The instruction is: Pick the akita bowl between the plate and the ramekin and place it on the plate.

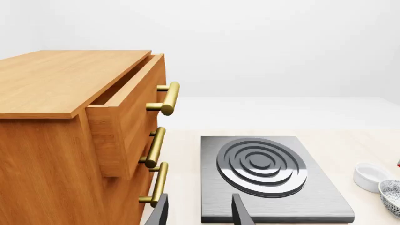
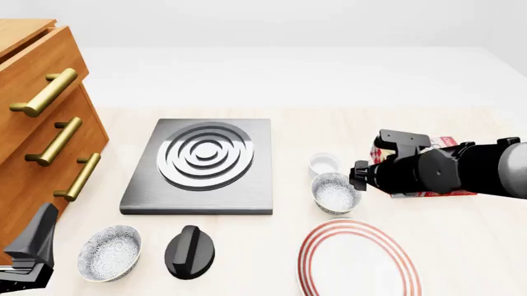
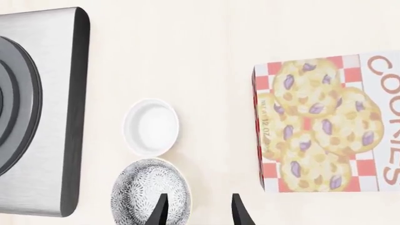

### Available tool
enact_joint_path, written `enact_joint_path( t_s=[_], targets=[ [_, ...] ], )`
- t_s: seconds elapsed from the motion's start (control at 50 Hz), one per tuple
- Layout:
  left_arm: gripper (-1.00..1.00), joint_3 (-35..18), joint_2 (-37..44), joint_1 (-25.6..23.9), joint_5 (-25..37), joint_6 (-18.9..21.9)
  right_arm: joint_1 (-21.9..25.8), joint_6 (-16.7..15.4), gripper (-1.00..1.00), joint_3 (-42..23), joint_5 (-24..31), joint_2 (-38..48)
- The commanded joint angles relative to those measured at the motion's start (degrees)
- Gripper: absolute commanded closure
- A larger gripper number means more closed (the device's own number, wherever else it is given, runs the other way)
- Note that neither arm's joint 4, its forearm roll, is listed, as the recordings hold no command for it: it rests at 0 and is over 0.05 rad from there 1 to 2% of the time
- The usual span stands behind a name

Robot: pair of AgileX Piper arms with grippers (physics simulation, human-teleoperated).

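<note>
The akita bowl (image 2: pixel 336 193), speckled inside, stands on the table between the small white ramekin (image 2: pixel 324 164) and the red-ringed plate (image 2: pixel 358 259). My right gripper (image 2: pixel 356 177) hovers just right of the bowl, open and holding nothing. In the right wrist view one fingertip (image 3: pixel 160 210) overlaps the akita bowl's (image 3: pixel 147 197) rim, with the ramekin (image 3: pixel 151 126) beyond it. My left gripper (image 2: pixel 34 243) sits at the near left corner, open and empty (image 1: pixel 200 213). The left wrist view catches the ramekin (image 1: pixel 370 176) and the akita bowl (image 1: pixel 392 197) at its edge.
A second speckled bowl (image 2: pixel 110 253) and a black knob-like object (image 2: pixel 190 251) lie near the front left. A grey stove plate (image 2: pixel 202 163) sits mid-table. A wooden dresser (image 2: pixel 41 123) with its top drawer ajar stands left. A cookie box (image 3: pixel 325 124) lies under the right arm.
</note>
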Motion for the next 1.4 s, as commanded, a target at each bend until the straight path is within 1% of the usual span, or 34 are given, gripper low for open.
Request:
enact_joint_path(
  t_s=[0.02,0.34,0.88,1.14,1.16,1.34,1.36,1.38,1.4],
  targets=[
    [-1.0,0.0,0.0,0.0,0.0,0.0,0.11,-0.25,-1.0,0.23,0.24,-0.04],
    [-1.0,0.0,0.0,0.0,0.0,0.0,0.05,-0.56,-1.0,0.63,-1.04,1.49],
    [-1.0,0.0,0.0,0.0,0.0,0.0,1.34,0.52,-1.0,2.02,-5.01,6.11],
    [-1.0,0.0,0.0,0.0,0.0,0.0,0.59,-0.65,-1.0,2.28,-6.54,7.85],
    [-1.0,0.0,0.0,0.0,0.0,0.0,0.24,-1.05,1.0,2.42,-6.5,7.55],
    [-1.0,0.0,0.0,0.0,0.0,0.0,0.08,-1.2,1.0,2.44,-6.77,7.3],
    [-1.0,0.0,0.0,0.0,0.0,0.0,0.01,-1.34,1.0,2.54,-6.85,7.07],
    [-1.0,0.0,0.0,0.0,0.0,0.0,-0.11,-2.35,1.0,2.53,-6.95,6.71],
    [-1.0,0.0,0.0,0.0,0.0,0.0,-0.01,-2.13,1.0,2.51,-6.98,6.75]
  ],
)
